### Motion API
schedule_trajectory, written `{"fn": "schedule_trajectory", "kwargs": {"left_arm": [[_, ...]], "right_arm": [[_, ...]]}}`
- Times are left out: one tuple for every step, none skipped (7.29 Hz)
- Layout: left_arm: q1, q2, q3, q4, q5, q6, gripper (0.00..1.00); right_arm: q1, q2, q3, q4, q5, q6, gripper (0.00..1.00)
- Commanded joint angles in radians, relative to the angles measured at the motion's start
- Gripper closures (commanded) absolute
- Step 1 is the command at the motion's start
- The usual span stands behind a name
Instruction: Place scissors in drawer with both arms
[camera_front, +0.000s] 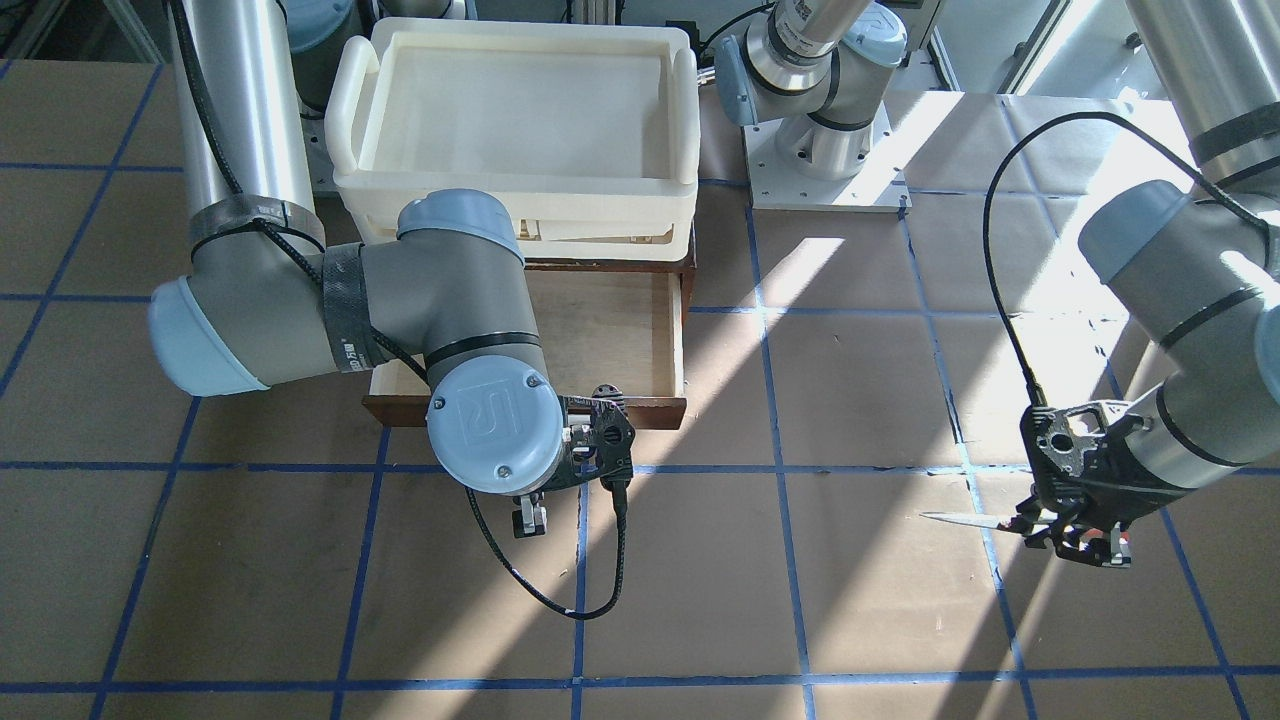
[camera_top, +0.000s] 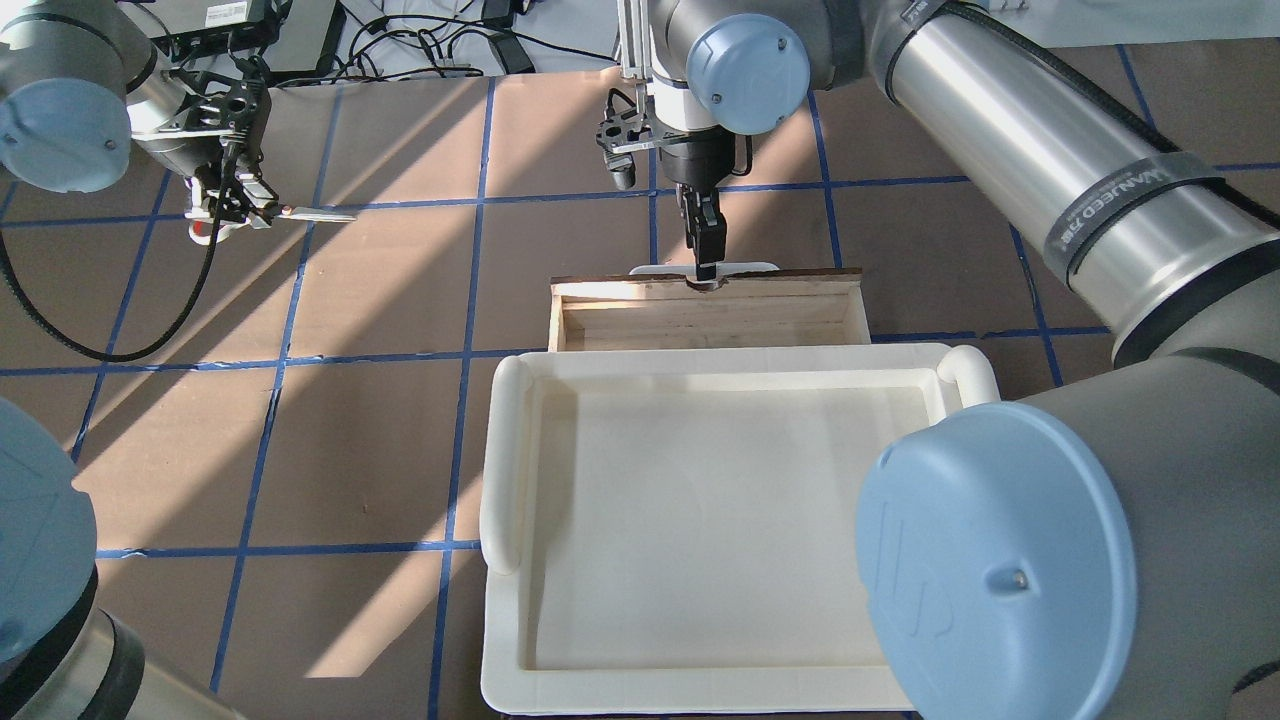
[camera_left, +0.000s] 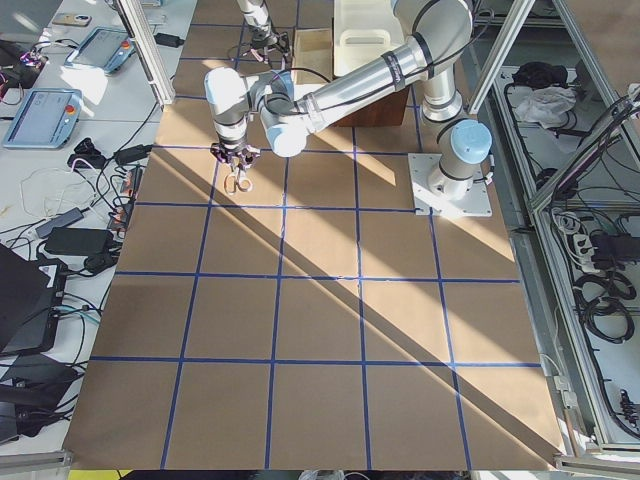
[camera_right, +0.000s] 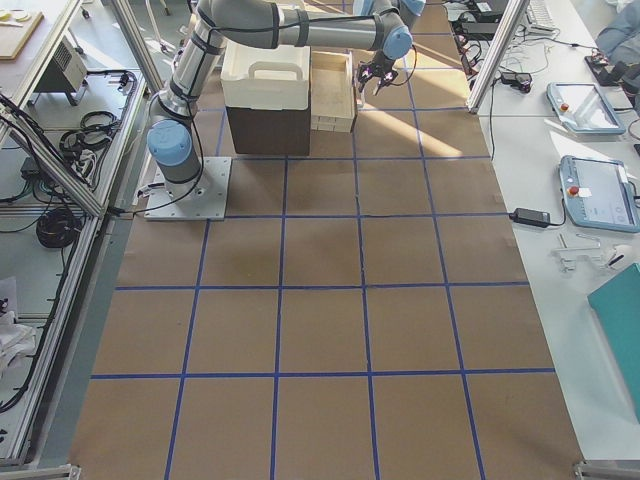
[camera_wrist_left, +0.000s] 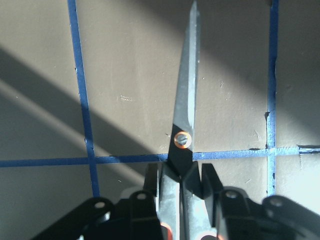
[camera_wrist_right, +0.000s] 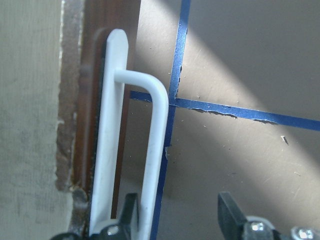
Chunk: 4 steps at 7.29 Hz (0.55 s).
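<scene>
The left gripper (camera_front: 1075, 535) is clamped narrow on the scissors (camera_front: 965, 519), its fingers (camera_wrist_left: 152, 177) pinching the two shanks just behind the orange-ringed pivot; the closed blades run straight out ahead of the fingertips, while the orange-lined loops sit back under the gripper body; the wrist view shows a crossing of blue tape lines (camera_wrist_left: 82, 150) on the brown table (camera_front: 860, 400) beneath the blades, and I cannot tell whether the tip touches the surface; the drawer (camera_top: 800, 285) lies well apart from this gripper, off in the direction the blades point; the right gripper (camera_top: 706, 262) stands at that drawer's dark wooden front with its jaws parted, the white bar handle (camera_wrist_right: 155, 130) passing between the fingertips, close to one finger and with a clear gap to the other; behind this gripper, past the front panel, the drawer is pulled out and its pale plywood inside shows, with the cream tray (camera_top: 500, 450) sitting above the cabinet beyond it; writing is sparse: a black strap (camera_top: 1110, 205) on the right arm's tube reads "WANJEED" with characters too small to read beside it, and the blue joint cap (camera_front: 492, 425) near the right wrist carries an embossed "UR" mark.
</scene>
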Motion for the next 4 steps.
{"fn": "schedule_trajectory", "kwargs": {"left_arm": [[-0.011,0.025,-0.002,-0.024,-0.001,-0.004,1.00],[-0.017,0.034,-0.002,-0.037,-0.003,-0.005,1.00],[-0.033,0.046,-0.007,-0.038,0.000,-0.005,1.00],[-0.043,0.054,-0.008,-0.039,0.000,-0.005,1.00]], "right_arm": [[0.000,0.011,-0.002,-0.034,-0.006,-0.004,0.39],[-0.003,0.013,-0.002,-0.043,-0.017,-0.012,0.39],[-0.008,0.013,-0.004,-0.044,-0.017,-0.014,0.39],[-0.009,0.013,-0.002,-0.045,-0.017,-0.014,0.39]]}}
